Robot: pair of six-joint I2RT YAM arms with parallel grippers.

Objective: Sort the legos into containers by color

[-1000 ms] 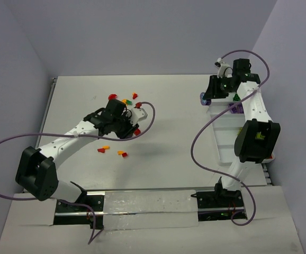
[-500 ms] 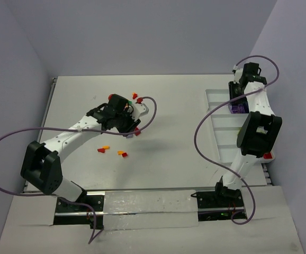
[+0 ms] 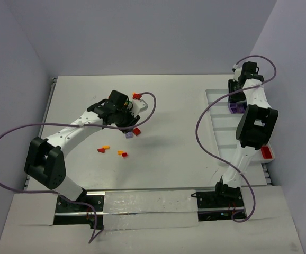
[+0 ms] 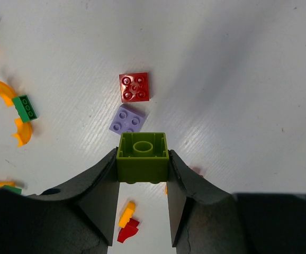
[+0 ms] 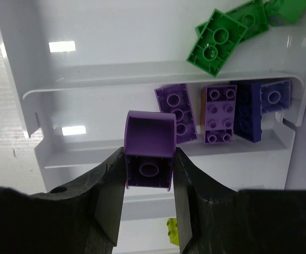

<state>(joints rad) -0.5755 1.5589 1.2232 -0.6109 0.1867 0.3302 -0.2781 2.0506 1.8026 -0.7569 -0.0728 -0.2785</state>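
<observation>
Our right gripper (image 5: 149,159) pinches a purple lego (image 5: 150,132) over the tray (image 5: 116,84), so we should shift it toward the purple pile (image 5: 216,114) at two o'clock before releasing, while our left gripper (image 4: 142,161) pinches a lime lego (image 4: 142,148) above the surface (image 4: 237,63).

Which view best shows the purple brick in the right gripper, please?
The right wrist view: the purple brick sits large in the right gripper. The top view gives only a purple speck; the left wrist view misses it.
</observation>
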